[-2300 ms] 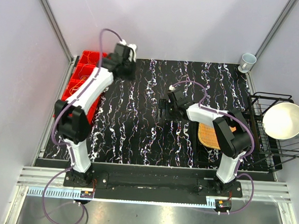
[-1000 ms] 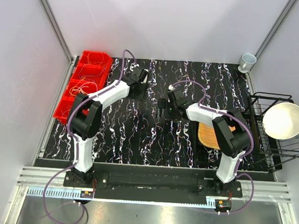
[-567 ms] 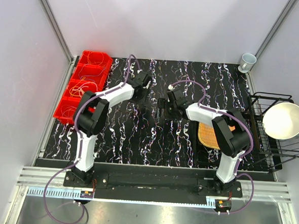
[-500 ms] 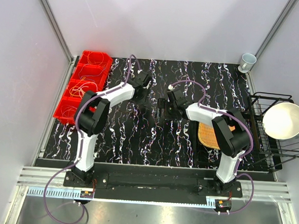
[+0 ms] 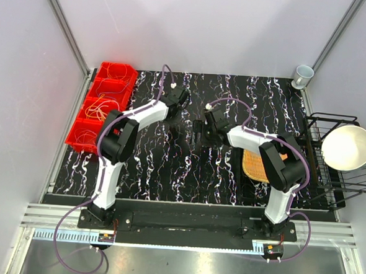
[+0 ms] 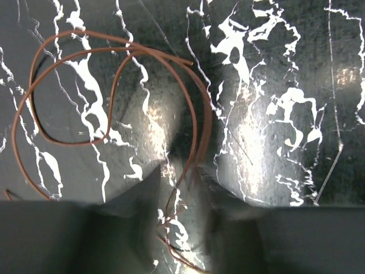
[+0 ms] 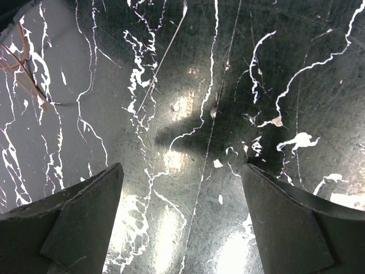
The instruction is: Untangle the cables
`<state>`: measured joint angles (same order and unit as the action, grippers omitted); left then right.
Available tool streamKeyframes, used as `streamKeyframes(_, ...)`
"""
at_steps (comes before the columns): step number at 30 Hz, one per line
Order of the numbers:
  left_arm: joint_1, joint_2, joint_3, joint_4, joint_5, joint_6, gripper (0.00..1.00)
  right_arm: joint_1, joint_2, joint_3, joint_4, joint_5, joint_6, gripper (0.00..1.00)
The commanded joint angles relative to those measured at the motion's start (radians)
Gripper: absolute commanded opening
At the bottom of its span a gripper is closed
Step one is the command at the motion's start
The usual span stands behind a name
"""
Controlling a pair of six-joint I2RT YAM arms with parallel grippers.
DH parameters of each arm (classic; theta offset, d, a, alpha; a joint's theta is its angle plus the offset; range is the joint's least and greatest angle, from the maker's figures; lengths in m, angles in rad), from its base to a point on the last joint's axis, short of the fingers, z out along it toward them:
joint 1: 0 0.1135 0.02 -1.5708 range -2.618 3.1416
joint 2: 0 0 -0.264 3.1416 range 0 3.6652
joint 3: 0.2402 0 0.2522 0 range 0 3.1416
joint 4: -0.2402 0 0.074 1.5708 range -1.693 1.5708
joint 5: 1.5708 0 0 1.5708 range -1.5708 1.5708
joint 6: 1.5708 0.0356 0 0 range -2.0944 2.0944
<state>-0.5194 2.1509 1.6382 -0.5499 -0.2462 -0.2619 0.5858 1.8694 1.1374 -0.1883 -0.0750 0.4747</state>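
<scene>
An orange-brown cable lies in loose loops on the black marbled table. In the left wrist view one strand runs down between the blurred fingers. My left gripper is low over it and open, with table showing in the narrow gap; from above it reaches to mid-table. Just right of it my right gripper stands wide open with nothing between its fingers. A thin whitish-grey wire lies ahead of it, and an orange cable end shows at its far left. More wires lie in the red bins.
The red bins stand along the left edge. A woven orange mat lies under the right arm. A black wire rack holding a white bowl is at the right edge. A cup stands at the back right corner.
My left arm has come down low over the middle of the table, close to the right gripper. The right arm has stayed put.
</scene>
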Motion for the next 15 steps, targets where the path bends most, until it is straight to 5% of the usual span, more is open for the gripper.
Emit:
streamKeyframes(1, -0.008, 0.038, 0.070, 0.031, -0.042, 0.004, 0.11, 0.000, 0.088, -0.034, -0.112, -0.042, 0.004, 0.91)
streamKeyframes(2, -0.008, 0.043, 0.078, 0.027, -0.044, 0.004, 0.00, 0.002, 0.089, -0.033, -0.114, -0.043, 0.004, 0.91)
streamKeyframes(15, 0.077, -0.042, 0.317, -0.151, -0.120, 0.039, 0.00, 0.000, 0.105, -0.022, -0.115, -0.059, 0.005, 0.90)
